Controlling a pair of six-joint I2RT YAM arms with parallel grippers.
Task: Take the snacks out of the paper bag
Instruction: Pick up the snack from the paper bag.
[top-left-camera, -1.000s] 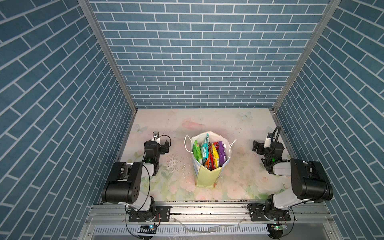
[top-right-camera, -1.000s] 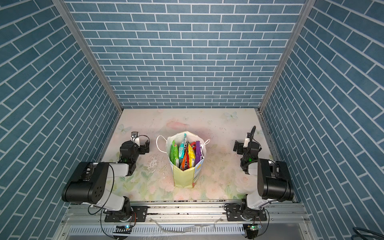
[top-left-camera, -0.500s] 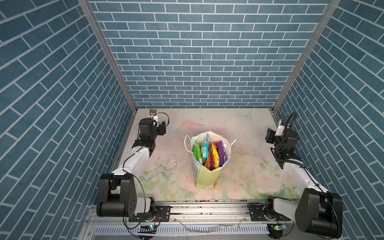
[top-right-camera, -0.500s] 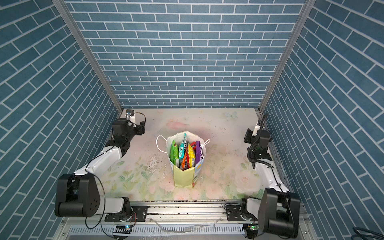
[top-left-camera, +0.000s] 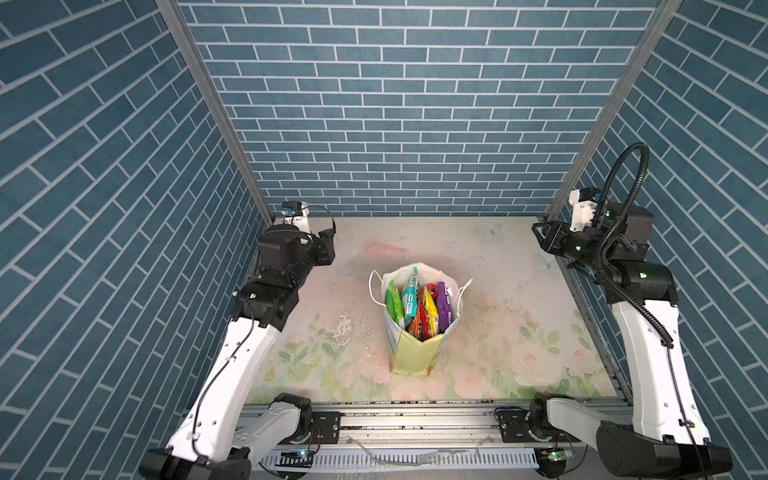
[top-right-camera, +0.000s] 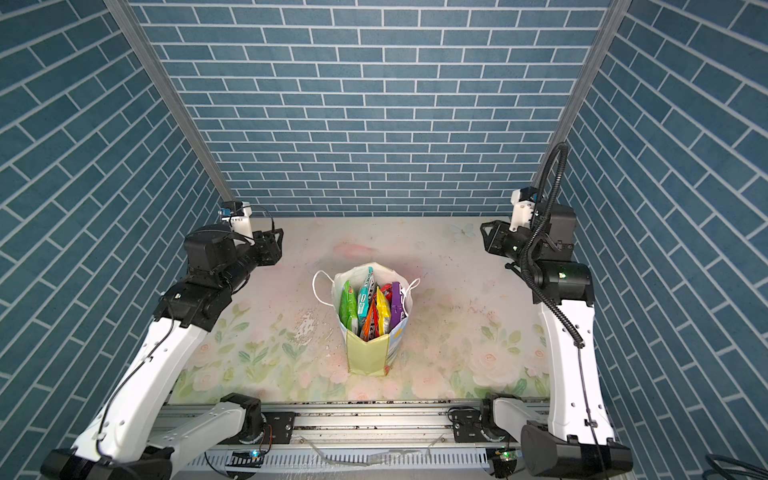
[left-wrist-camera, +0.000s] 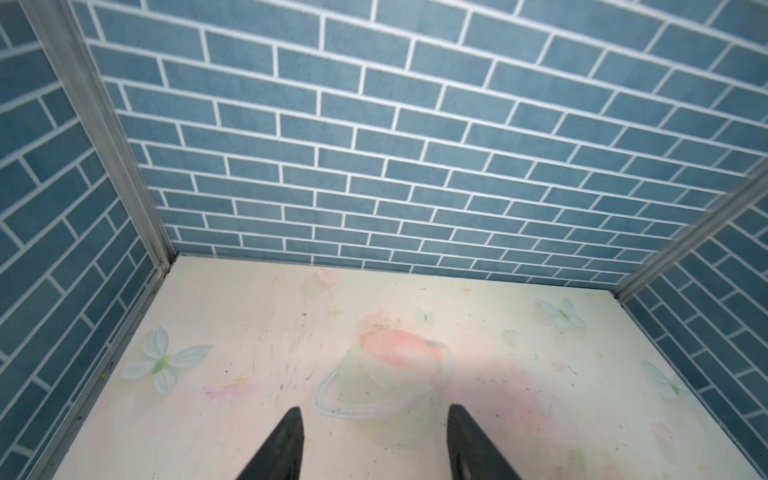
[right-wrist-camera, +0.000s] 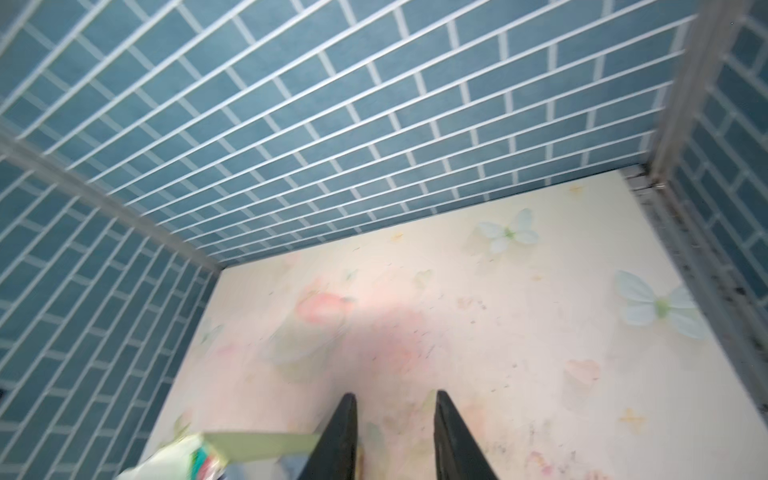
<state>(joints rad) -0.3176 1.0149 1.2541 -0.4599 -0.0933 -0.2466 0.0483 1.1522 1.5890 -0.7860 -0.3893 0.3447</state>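
The paper bag (top-left-camera: 413, 353) (top-right-camera: 368, 353) stands upright mid-table with its mouth open and its white cord handles hanging at both sides. The snacks (top-left-camera: 419, 307) (top-right-camera: 370, 307) stand packed inside it: green, teal, orange, yellow, red and purple packets. My left gripper (top-left-camera: 328, 245) (top-right-camera: 276, 245) hangs high at the back left, well away from the bag. In the left wrist view my left gripper (left-wrist-camera: 375, 409) is open over bare table. My right gripper (top-left-camera: 540, 239) (top-right-camera: 488, 237) is raised at the back right. In the right wrist view my right gripper (right-wrist-camera: 395, 394) is open with a narrower gap, holding nothing, and the bag's edge (right-wrist-camera: 257, 446) shows beside it.
Blue brick-pattern walls (top-left-camera: 395, 124) close in the left, back and right sides, with metal corner posts (top-left-camera: 216, 108). A metal rail (top-left-camera: 415, 415) runs along the front edge. The table (top-left-camera: 498, 332) has a floral surface with scuff marks (top-left-camera: 343, 328) left of the bag.
Both arms have unfolded from low near the front and risen toward the back corners. Both grippers' jaws have narrowed, the right more than the left. The bag has not moved.
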